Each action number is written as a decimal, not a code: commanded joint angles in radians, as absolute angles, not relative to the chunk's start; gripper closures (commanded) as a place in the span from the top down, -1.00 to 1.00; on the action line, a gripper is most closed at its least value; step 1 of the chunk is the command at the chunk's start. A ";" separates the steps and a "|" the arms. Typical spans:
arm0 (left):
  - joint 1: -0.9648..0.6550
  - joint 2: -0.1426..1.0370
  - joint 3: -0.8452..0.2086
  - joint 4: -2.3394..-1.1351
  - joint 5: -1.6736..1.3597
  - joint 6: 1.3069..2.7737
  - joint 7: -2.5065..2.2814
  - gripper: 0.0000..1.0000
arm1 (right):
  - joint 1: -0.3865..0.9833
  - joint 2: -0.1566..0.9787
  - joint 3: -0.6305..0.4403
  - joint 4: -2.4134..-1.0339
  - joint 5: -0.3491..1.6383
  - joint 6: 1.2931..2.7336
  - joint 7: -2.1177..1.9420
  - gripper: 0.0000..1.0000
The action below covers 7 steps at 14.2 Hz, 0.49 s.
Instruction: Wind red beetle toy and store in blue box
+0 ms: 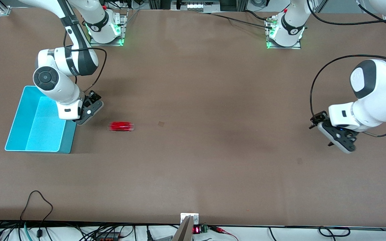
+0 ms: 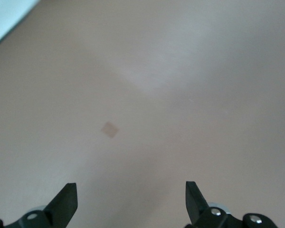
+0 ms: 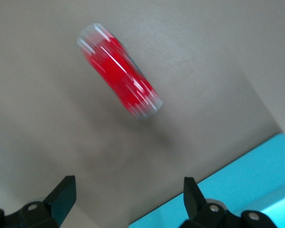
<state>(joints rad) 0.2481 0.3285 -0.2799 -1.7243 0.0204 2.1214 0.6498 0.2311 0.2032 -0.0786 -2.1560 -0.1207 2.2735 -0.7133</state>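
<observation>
The red beetle toy (image 1: 121, 126) is on the brown table, a short way from the blue box (image 1: 18, 117) toward the left arm's end; it shows as a smeared red and silvery streak. In the right wrist view the toy (image 3: 118, 78) lies ahead of the fingers, apart from them. My right gripper (image 1: 87, 113) hangs open and empty high above the table beside the box's wall (image 3: 247, 190), between box and toy. My left gripper (image 1: 323, 134) is open and empty, over bare table at the left arm's end; in its own view (image 2: 130, 197) nothing is between the fingers.
A small tan square mark (image 1: 161, 123) is on the table near the middle; it also shows in the left wrist view (image 2: 109, 129). Cables and a small red display (image 1: 196, 230) line the table edge nearest the front camera.
</observation>
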 commanded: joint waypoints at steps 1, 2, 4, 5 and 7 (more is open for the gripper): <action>0.178 0.322 -0.184 -1.655 0.035 2.062 0.363 1.00 | 0.239 0.219 -0.084 -2.128 -0.161 2.258 -0.849 1.00; 0.146 0.319 -0.132 -1.652 0.028 2.062 0.268 1.00 | 0.239 0.247 -0.084 -2.091 -0.222 2.240 -0.865 1.00; 0.065 0.290 -0.036 -1.629 -0.040 2.034 0.164 1.00 | 0.216 0.273 -0.083 -2.071 -0.245 2.214 -0.890 1.00; 0.037 0.279 0.001 -1.623 -0.047 2.001 0.152 1.00 | 0.201 0.285 -0.083 -2.071 -0.245 2.227 -0.928 1.00; 0.026 0.259 0.015 -1.589 -0.049 1.938 0.094 1.00 | 0.170 0.308 -0.081 -2.072 -0.244 2.299 -1.062 1.00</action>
